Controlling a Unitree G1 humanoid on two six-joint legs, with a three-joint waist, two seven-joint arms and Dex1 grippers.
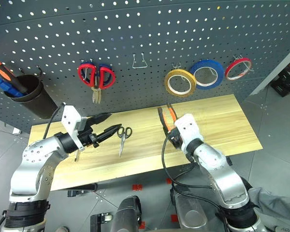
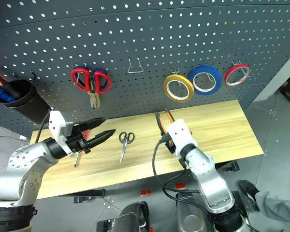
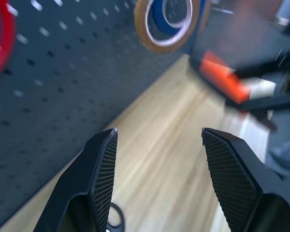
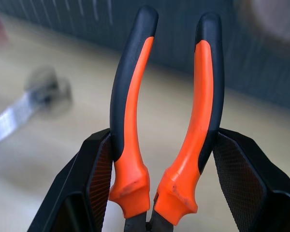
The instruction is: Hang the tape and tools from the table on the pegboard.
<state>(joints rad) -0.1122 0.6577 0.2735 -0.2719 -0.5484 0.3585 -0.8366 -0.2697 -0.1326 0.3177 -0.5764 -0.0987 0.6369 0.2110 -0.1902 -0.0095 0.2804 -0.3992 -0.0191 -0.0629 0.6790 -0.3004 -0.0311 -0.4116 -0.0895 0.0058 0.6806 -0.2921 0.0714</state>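
Above the table (image 1: 222, 126), R gripper (image 4: 159, 159) is clamped on the pliers (image 4: 166, 111): both black fingers press the outer sides of the orange-and-black handles, jaws part-way closed w/ the handles between them, handle ends pointing toward the pegboard (image 1: 150, 34). Pliers are lifted clear of the wood top. L gripper (image 3: 157, 145) hangs over the table's left part, jaws spread wide apart, nothing between them, touching nothing. Below/just beside it the red-handled screwdriver (image 2: 80, 147) lies on the top, partly hidden by the fingers. Small black-handled scissors (image 1: 123, 139) lie flat on the table between the two grippers, apart from both. Yellowish tape (image 1: 180, 82) already hangs on a pegboard hook, beside the blue roll (image 1: 206, 74) and red roll (image 1: 239, 68). Red-handled scissors (image 1: 95, 76) hang further left; black cup (image 1: 31, 96) w/ orange + blue screwdrivers at far left.
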